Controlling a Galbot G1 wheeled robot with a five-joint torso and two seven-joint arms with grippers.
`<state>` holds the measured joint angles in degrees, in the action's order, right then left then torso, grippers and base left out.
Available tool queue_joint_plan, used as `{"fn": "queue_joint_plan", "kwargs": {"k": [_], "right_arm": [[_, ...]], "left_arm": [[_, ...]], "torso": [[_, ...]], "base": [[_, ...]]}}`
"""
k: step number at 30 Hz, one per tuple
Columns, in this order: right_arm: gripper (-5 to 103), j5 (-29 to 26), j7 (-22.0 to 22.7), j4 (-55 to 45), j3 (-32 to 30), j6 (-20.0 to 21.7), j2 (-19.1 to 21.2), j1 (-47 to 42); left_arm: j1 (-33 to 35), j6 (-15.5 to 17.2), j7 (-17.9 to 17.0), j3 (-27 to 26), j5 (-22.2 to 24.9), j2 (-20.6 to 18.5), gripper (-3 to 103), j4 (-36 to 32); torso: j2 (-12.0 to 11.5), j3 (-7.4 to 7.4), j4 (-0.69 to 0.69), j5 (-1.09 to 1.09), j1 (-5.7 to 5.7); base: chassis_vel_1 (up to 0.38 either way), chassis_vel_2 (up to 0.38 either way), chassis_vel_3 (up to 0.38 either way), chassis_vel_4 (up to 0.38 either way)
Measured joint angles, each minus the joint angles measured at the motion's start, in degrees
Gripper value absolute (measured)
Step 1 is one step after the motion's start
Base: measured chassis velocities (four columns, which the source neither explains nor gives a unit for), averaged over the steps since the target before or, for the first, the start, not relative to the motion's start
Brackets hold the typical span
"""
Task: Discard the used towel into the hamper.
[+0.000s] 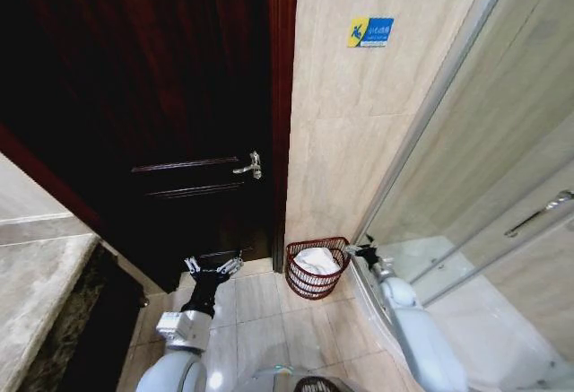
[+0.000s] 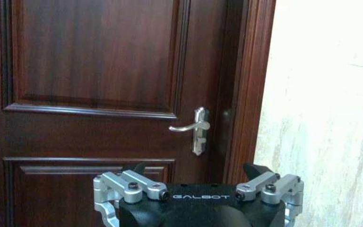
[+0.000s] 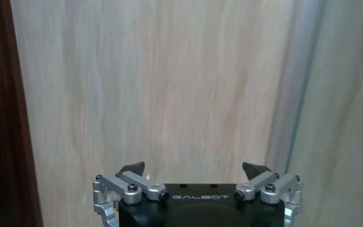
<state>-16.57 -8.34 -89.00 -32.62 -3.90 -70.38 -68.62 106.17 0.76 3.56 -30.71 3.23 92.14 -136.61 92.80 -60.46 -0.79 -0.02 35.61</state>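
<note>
Both my grippers, left (image 1: 215,266) and right (image 1: 363,252), jaws wide, empty; tiled floor (image 1: 260,307); hamper (image 1: 315,268) holding white towel (image 1: 317,260) beside dark door (image 1: 170,114).

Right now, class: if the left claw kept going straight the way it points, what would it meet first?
Most likely the dark wooden door, around its handle. The open left claw faces it squarely; depth is unclear.
</note>
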Motion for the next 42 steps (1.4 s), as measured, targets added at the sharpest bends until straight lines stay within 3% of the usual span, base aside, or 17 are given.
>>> {"fn": "queue_joint_plan", "kwargs": {"k": [4,5,8,17,30,36,42], "right_arm": [[100,-2.91,3.83,-16.53,-3.59,1.74,-0.51,-9.74],[100,-2.91,3.83,-16.53,-3.59,1.74,-0.51,-9.74],[100,-4.16,5.37,-29.8,-6.81,2.64,-2.82,-17.14],[100,-2.88,6.66,-49.46,-8.27,1.57,-9.49,-29.95],[100,3.75,6.15,-51.58,-6.0,-2.6,-15.39,-30.84],[100,3.41,6.29,-52.62,-6.02,-2.69,-16.05,-30.44],[100,1.51,9.13,-54.56,-7.24,-2.75,-15.78,-30.84]], "left_arm": [[0.0,0.0,0.0,0.0,0.0,-0.01,100,0.0],[0.0,0.0,0.0,0.0,0.0,-0.01,100,0.0],[0.0,0.0,0.01,0.01,0.0,0.0,100,0.0],[0.0,0.0,0.01,0.0,0.0,-0.01,100,0.0],[0.0,0.0,0.01,0.0,0.0,-0.01,100,0.0],[0.0,0.0,0.01,0.0,0.0,0.0,100,0.0],[0.0,0.0,0.0,0.0,0.0,-0.01,100,0.0]], "torso": [[0.0,-0.01,0.03,0.03,0.0],[0.0,-0.01,0.03,0.03,0.0],[0.0,0.0,0.01,-0.01,0.0],[0.01,0.0,0.03,0.0,0.0],[-0.01,-0.01,0.01,0.02,0.01],[-0.01,-0.01,0.01,0.02,0.01],[-0.01,-0.01,0.02,0.02,0.01]], "base": [[0.0,0.0,0.0,0.0],[0.0,0.0,0.0,0.0],[0.0,0.0,0.0,0.0],[0.0,0.0,0.0,0.0],[0.0,0.0,0.0,0.0],[0.0,0.0,0.0,0.0],[0.0,0.0,0.0,0.0]]}}
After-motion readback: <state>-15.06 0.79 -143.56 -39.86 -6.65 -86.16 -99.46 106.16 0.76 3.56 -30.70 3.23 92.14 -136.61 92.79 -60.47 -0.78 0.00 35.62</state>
